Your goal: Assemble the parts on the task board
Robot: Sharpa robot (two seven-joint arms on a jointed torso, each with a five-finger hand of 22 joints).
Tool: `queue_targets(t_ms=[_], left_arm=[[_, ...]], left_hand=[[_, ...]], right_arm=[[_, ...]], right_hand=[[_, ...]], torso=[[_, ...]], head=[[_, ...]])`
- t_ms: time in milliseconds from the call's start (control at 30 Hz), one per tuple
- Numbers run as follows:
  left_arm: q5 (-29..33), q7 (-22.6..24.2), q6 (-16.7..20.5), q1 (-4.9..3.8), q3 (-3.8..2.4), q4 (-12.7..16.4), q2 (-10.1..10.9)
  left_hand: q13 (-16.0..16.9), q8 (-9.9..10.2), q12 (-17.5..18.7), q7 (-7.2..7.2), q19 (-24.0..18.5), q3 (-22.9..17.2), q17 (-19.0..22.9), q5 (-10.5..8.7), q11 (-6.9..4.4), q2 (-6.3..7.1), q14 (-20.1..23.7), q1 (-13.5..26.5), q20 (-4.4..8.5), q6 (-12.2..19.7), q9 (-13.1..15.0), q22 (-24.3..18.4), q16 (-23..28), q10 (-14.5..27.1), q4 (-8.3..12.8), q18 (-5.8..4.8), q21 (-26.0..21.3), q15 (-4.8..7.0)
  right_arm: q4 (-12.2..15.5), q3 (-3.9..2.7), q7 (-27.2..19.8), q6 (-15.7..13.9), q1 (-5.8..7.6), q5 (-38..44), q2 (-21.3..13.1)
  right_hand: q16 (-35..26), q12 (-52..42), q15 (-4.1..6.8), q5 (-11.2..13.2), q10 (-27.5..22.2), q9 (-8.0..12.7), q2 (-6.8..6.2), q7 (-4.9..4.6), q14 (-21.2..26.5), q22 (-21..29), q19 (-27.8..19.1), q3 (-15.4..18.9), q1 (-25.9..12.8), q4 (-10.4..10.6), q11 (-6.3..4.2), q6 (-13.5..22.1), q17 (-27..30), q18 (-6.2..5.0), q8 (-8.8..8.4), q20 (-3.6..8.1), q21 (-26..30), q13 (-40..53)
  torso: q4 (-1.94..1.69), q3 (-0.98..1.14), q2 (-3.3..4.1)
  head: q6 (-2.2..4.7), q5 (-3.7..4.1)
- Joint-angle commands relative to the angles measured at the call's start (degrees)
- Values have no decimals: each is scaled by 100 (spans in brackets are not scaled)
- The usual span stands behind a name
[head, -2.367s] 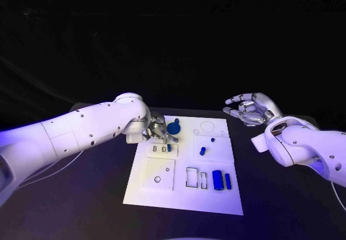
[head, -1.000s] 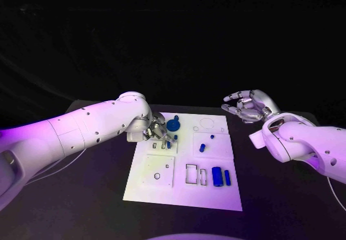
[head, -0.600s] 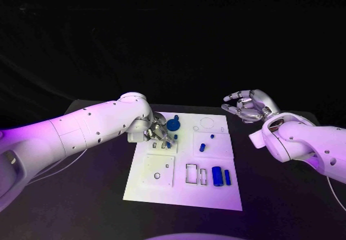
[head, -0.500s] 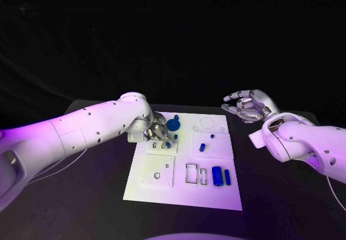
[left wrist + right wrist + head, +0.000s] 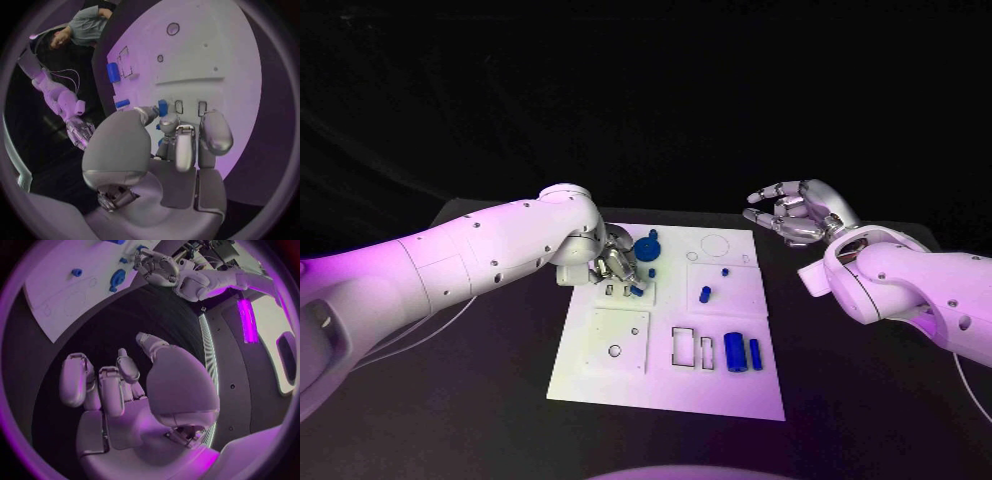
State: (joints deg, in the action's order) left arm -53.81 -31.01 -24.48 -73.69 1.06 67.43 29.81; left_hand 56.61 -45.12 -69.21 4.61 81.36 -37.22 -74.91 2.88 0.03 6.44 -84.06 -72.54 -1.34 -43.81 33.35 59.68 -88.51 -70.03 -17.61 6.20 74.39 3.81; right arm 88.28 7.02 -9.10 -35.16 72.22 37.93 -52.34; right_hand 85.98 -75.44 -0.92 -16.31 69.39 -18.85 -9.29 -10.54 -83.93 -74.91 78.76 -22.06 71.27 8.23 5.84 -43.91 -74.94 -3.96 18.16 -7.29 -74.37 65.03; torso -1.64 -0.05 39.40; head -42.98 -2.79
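Two hands in the head view. Left hand [image 5: 613, 264] sits low over the far-left corner of the task board [image 5: 620, 385], fingers curled down over a small blue part [image 5: 638, 290] at the slots just under its fingertips. Cannot tell from here whether it actually grips the part. A round blue part [image 5: 646, 250] lies just beyond the hand, touching or nearly touching it. A blue peg [image 5: 705, 294] lies out to the hand's inner side, near the board's middle. Two blue bars [image 5: 734, 355] lie side by side well nearer the robot, next to the rectangular cutouts. Right hand [image 5: 795, 214] hangs off the board's far-right corner, above the tabletop [image 5: 862, 400], fingers spread and loosely curved, holding nothing.

Left wrist view: left hand [image 5: 169, 145] has its fingertips [image 5: 167, 121] above the board, closed narrowly around the small blue part [image 5: 162, 107] at the row of small slots. Contact looks like a pinch, but the fingers hide most of it. Another blue part [image 5: 122, 104] lies just beside the thumb. A blue bar [image 5: 113, 71] lies further out past the fingers by the cutouts.

Right wrist view: right hand [image 5: 125, 385] is partly open, fingers apart, nothing inside, over dark tabletop. The board's edge [image 5: 47, 295] lies beyond its fingertips, with the round blue part [image 5: 117, 278] and the left hand [image 5: 159, 266] on it.
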Motion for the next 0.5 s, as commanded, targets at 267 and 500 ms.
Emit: queue_targets(t_ms=[267,500], left_arm=[[426,34,145,0,-33,268,245],[318,92,591,5,-45,662,564]], left_hand=[[127,-160,-119,-19,-34,-1285,-1148,12,-4,45,-498,360,-18,61,542,3,8,-134,1131,-51,28,-1],[250,-253,-231,-42,-39,-1412,-1157,12,-26,72,-502,463,0,61,633,-9,3,-225,1246,-47,24,16]], right_arm=[[-5,5,10,98,-9,2,-6],[-4,7,1,96,-13,1,-26]], right_hand=[[-22,39,-42,-37,-45,7,9,-5,-315,-127,-54,-1,40,46,-13,2,-317,-58,23,-7,51,-17],[-23,40,-42,-47,-46,7,9,-5,-315,-122,-59,1,36,52,-13,2,-317,-59,24,-6,59,-19]], torso=[[-16,5,-4],[-19,1,-7]], head=[[30,23],[-1,17]])
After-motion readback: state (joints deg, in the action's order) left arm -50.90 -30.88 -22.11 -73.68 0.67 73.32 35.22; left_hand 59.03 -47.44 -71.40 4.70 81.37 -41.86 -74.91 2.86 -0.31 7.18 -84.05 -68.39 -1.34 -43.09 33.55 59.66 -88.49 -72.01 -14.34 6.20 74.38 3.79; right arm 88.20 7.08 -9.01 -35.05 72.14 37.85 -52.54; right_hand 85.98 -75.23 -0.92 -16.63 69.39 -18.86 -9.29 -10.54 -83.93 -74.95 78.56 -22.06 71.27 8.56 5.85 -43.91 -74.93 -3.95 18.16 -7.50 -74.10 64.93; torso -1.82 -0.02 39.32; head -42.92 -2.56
